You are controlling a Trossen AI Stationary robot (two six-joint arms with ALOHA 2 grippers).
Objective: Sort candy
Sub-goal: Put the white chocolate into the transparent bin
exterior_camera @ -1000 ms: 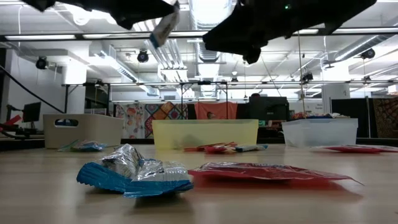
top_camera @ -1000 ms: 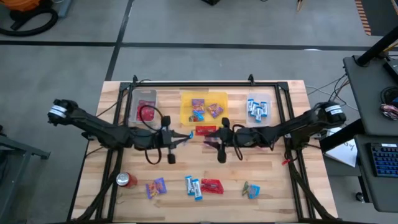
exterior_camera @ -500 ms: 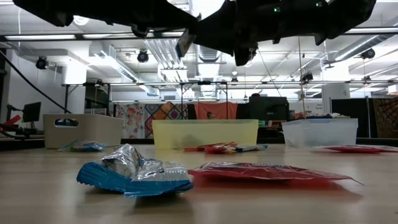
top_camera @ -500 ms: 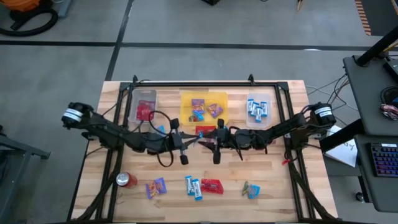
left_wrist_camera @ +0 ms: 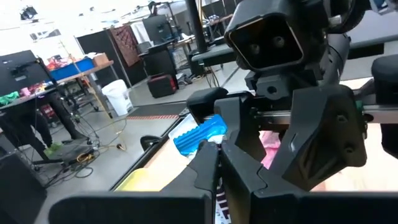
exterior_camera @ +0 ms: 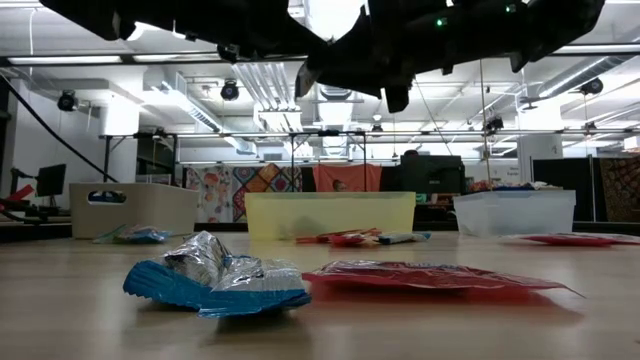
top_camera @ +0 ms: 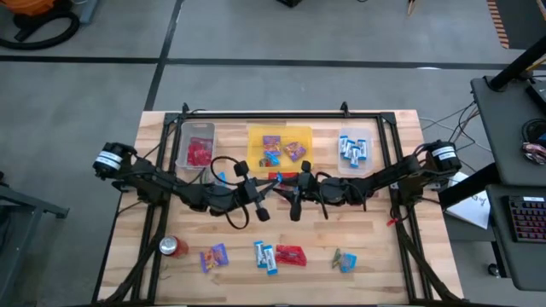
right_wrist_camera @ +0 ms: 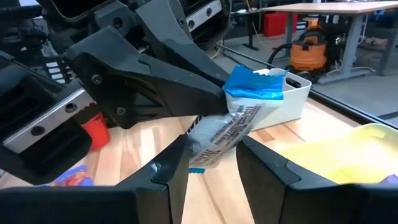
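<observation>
Since a second ago I've brought the left gripper (top_camera: 271,182), clamped on a blue-and-white bar (right_wrist_camera: 239,118), centre-frame between the right gripper (top_camera: 287,181)'s half-spread fingers for handover.

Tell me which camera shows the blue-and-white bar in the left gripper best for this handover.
The right wrist view: the blue-and-white bar fills mid-frame, pinched by the left gripper, its lower end between the right gripper's open fingers. The left wrist view shows only its blue end; high view a speck; low view hides it among the arms.
</observation>
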